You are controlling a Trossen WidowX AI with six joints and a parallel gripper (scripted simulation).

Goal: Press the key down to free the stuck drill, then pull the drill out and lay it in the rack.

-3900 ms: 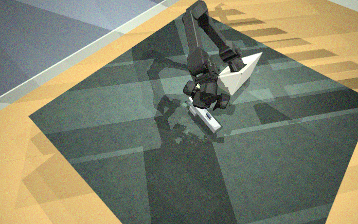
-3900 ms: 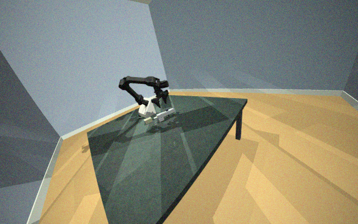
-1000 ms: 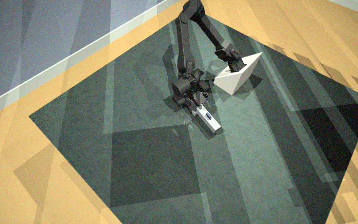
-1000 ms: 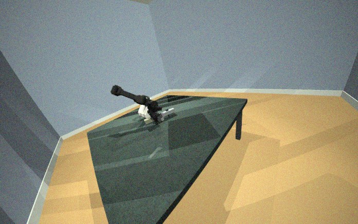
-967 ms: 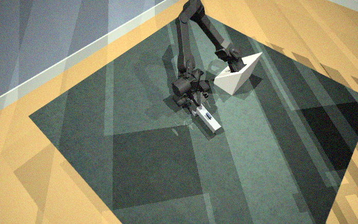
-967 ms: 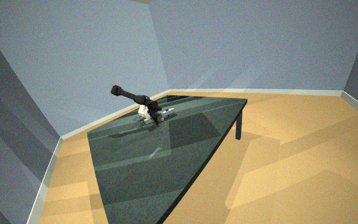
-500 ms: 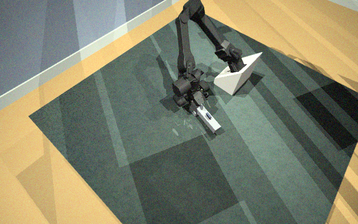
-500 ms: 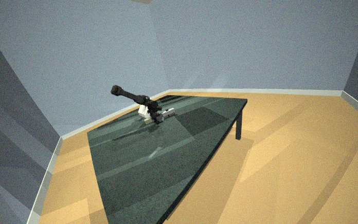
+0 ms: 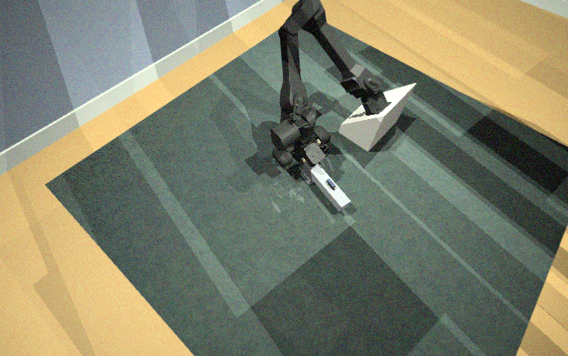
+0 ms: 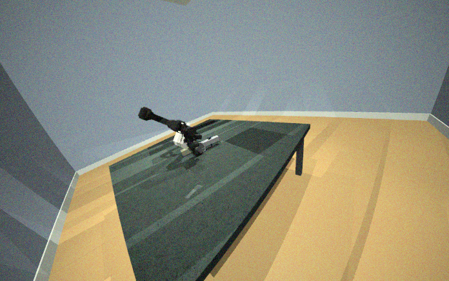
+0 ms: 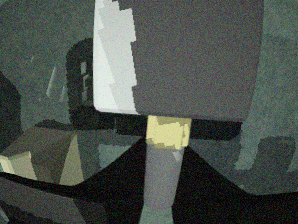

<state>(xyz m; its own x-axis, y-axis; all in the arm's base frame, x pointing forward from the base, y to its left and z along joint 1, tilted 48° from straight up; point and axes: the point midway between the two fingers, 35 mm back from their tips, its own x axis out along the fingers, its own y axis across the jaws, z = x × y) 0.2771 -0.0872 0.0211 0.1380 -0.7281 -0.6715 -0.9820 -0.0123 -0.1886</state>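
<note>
Flanking pincer (image 9: 308,171) on drill (image 11: 161,169): white block (image 9: 374,119).

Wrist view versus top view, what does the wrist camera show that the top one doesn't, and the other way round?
Only the wrist view shows the grip itself: the gripper shut on the drill, a pale shank with a yellowish band, sticking out of the block. Only the top view shows the small dark key on the block's top, the white wedge-shaped rack beside the arm, and the dark green table. Both show the block and the gripper at its near end.
</note>
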